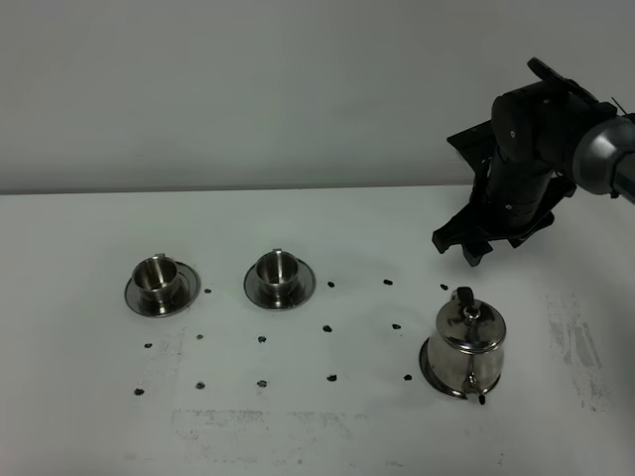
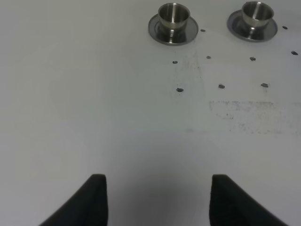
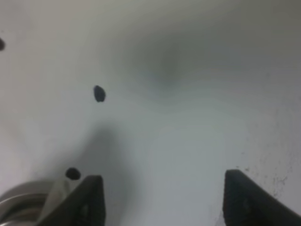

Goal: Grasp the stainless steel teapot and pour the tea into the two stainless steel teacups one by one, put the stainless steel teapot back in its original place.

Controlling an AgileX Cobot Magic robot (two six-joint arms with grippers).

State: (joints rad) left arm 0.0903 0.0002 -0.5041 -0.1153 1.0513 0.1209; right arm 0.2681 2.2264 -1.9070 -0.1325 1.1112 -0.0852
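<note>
The stainless steel teapot (image 1: pixel 468 340) stands upright at the front right of the table on its round saucer (image 1: pixel 428 365), the original place. Two stainless steel teacups (image 1: pixel 159 277) (image 1: pixel 277 268) sit on their saucers at the left and centre. My right gripper (image 1: pixel 455 249) hovers just behind and above the teapot, open and empty. In the right wrist view a sliver of the teapot (image 3: pixel 21 207) shows beside one finger (image 3: pixel 87 200). The left gripper (image 2: pixel 158 180) is open over bare table, with both teacups (image 2: pixel 173 14) (image 2: pixel 256 12) far ahead of it.
Small dark marks (image 1: pixel 327 327) dot the white table (image 1: pixel 317 436) in rows between the cups and the teapot. A scuffed grey patch (image 1: pixel 258 426) lies near the front edge. A pale wall rises behind the table.
</note>
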